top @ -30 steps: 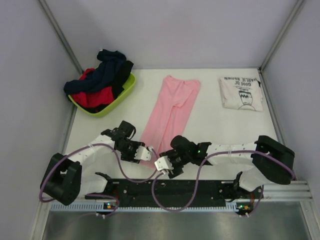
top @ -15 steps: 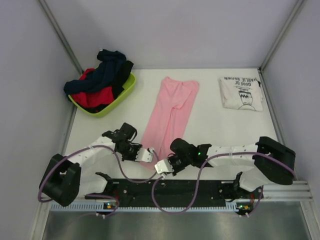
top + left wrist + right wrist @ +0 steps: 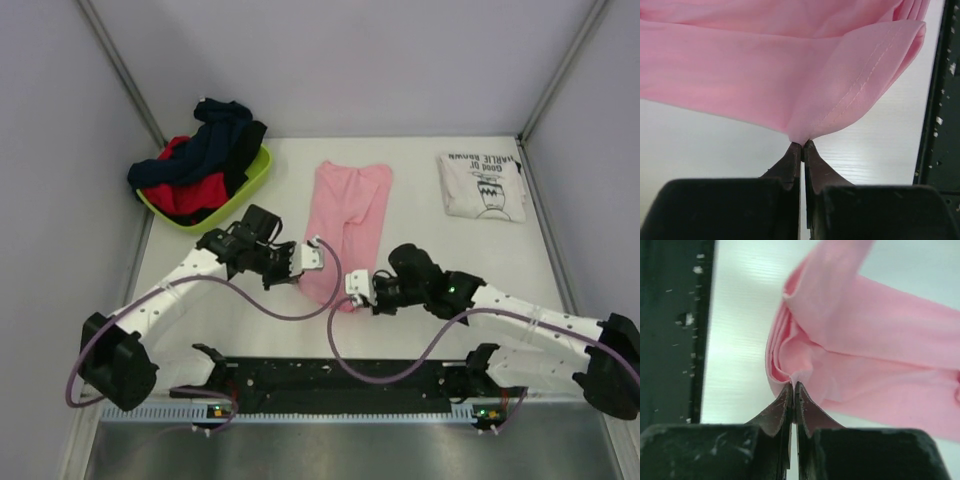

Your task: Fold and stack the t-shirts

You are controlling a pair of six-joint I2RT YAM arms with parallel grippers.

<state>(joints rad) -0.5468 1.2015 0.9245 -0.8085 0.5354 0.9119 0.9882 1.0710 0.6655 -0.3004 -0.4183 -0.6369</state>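
As left pincer [image 3: 802,146] and right pincer [image 3: 793,386] advance, pink shirt [image 3: 350,205] shortens

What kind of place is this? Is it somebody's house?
Probably not a house; it looks like a robot test booth. Plain grey walls close in a white table, two arms are bolted to a black rail, and the left gripper and right gripper each pinch the pink t-shirt.

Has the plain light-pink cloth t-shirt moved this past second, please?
Yes: the left gripper and right gripper drew the near end of the t-shirt away from the black rail.
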